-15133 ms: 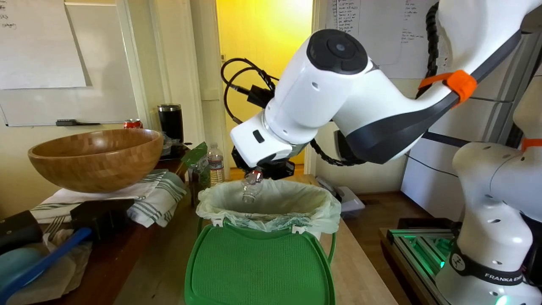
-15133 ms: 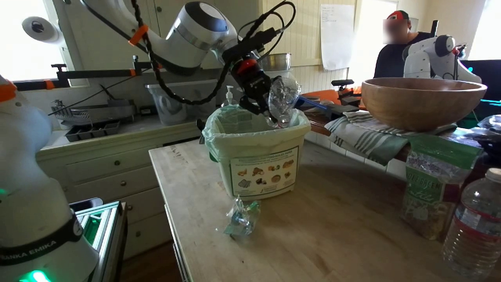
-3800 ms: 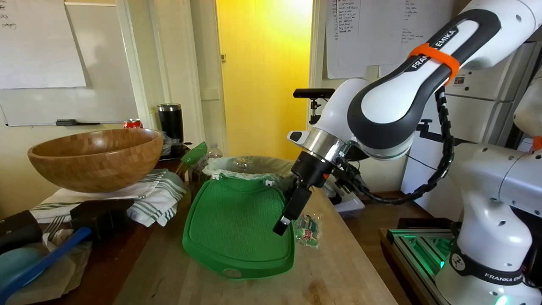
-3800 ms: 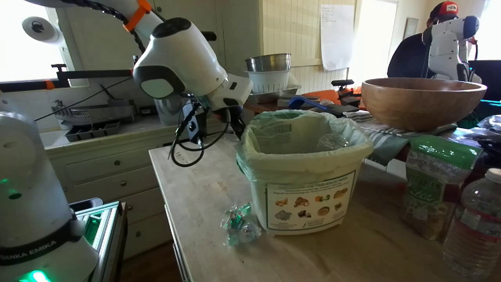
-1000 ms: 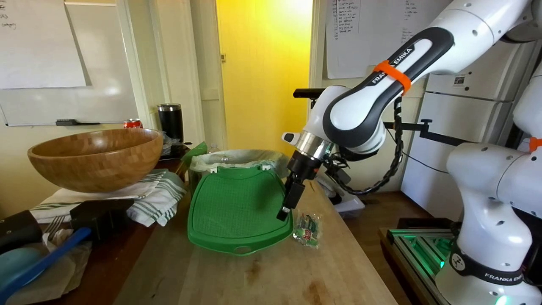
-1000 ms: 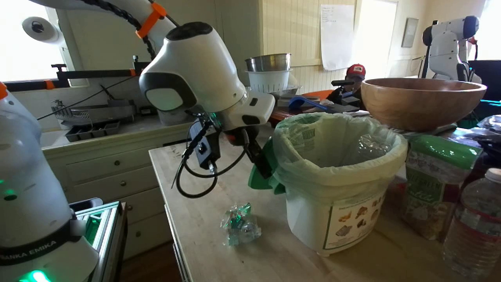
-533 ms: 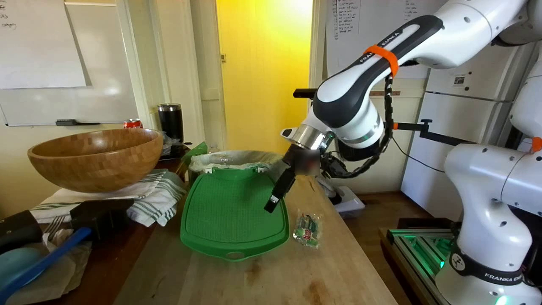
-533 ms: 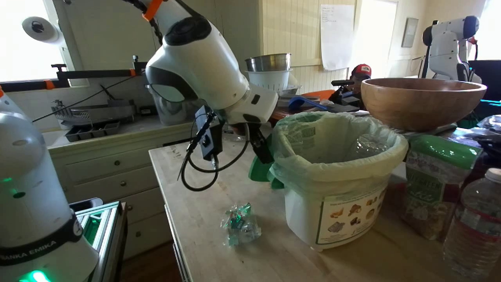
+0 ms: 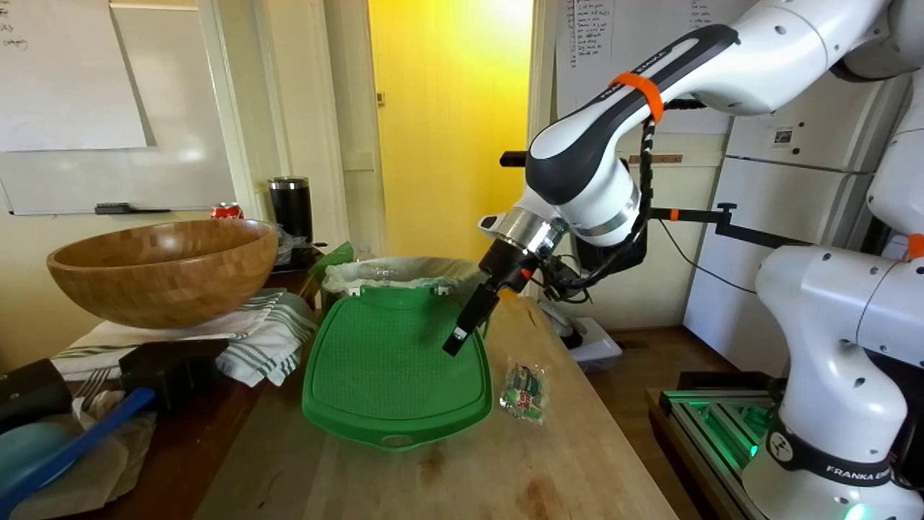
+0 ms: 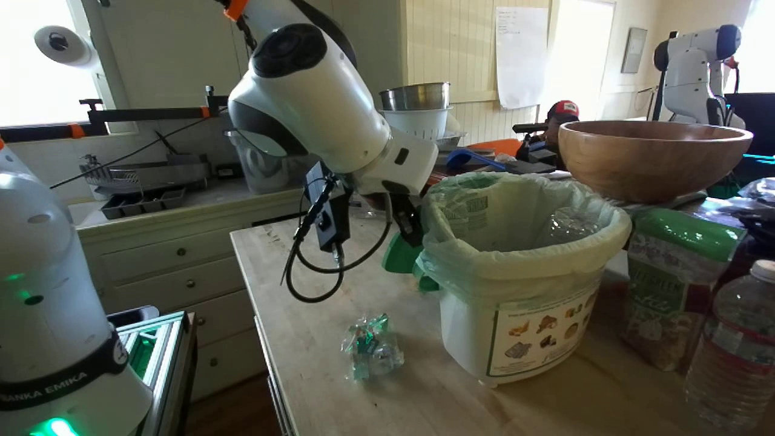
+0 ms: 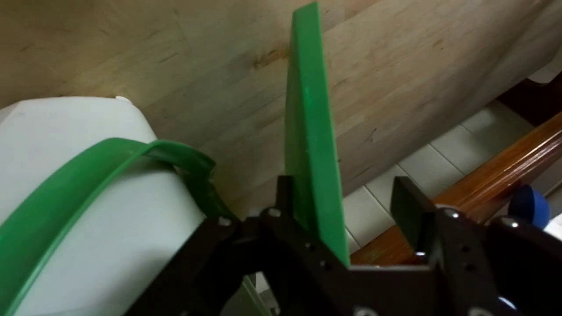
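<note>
Gripper (image 11: 345, 197) noted with its 2 jaws apart, astride the green lid (image 11: 319, 145); contact unconfirmed in this blurred view. Off-centre closing could drag the bin (image 11: 131, 245) beside it.

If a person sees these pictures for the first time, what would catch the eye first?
Probably the green lid, hanging open from the lined bin, its edge between the robot's parted black fingers. Behind the bin, in an exterior view, the bright yellow door likely comes next, then the large wooden bowl on a striped towel at left.
</note>
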Controlling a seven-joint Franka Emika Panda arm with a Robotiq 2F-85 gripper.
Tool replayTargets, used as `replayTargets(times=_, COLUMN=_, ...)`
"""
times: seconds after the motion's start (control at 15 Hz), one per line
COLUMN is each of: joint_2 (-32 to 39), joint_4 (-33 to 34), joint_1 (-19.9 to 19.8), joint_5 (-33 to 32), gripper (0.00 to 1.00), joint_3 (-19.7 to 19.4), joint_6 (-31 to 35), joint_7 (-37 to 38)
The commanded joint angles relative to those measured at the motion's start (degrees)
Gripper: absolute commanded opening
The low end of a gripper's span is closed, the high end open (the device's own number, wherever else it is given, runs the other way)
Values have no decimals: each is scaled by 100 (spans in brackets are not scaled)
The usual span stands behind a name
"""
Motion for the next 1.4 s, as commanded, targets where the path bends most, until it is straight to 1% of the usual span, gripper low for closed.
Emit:
replayTargets(times=0.0, joint_2=224, joint_4=38, joint_1=-64, joint_5=-272, gripper=31, joint_3=20, joint_6=-2, joint_7=-33)
replayTargets(times=0.07, joint_2=272, joint_4=36, joint_1=-99, joint_5=-384, gripper=22, joint_3=43, joint_6=27, joint_7=-14)
replayTargets(times=0.27, joint_2=285, joint_4=34, joint_1=-196, joint_5=-629, gripper=1, joint_3=65, joint_6=26, joint_7=90)
replayTargets(times=0.47, joint_2=94, joint_4=33, joint_1=-228, joint_5=-552, gripper=0, joint_3=4, joint_6=-207, joint_7=188)
replayTargets(times=0.53, joint_2=45, joint_4=34, joint_1=-229, joint_5=-534, gripper=2, joint_3=-5, joint_6=-224, joint_7=197)
replayTargets(times=0.67, joint_2=-98, joint_4=30, joint_1=-239, joint_5=-472, gripper=2, joint_3=-36, joint_6=-407, joint_7=264)
replayTargets(times=1.0, joint_2=-525, joint_4=111, joint_1=-275, joint_5=-222, gripper=2, joint_3=-209, joint_6=-1231, joint_7=526)
replayTargets(times=1.13, joint_2=-720, joint_4=113, joint_1=-313, joint_5=-123, gripper=2, joint_3=-217, joint_6=-1367, joint_7=618)
replayTargets(times=1.2, joint_2=-585, joint_4=171, joint_1=-963, joint_5=252, gripper=2, joint_3=366, joint_6=-1712, joint_7=503)
replayTargets(times=1.27, joint_2=-612, joint_4=172, joint_1=-1096, joint_5=385, gripper=2, joint_3=490, joint_6=-1742, joint_7=502)
replayTargets(times=1.33, joint_2=-564, joint_4=183, joint_1=-1376, joint_5=441, gripper=2, joint_3=723, joint_6=-1848, joint_7=501)
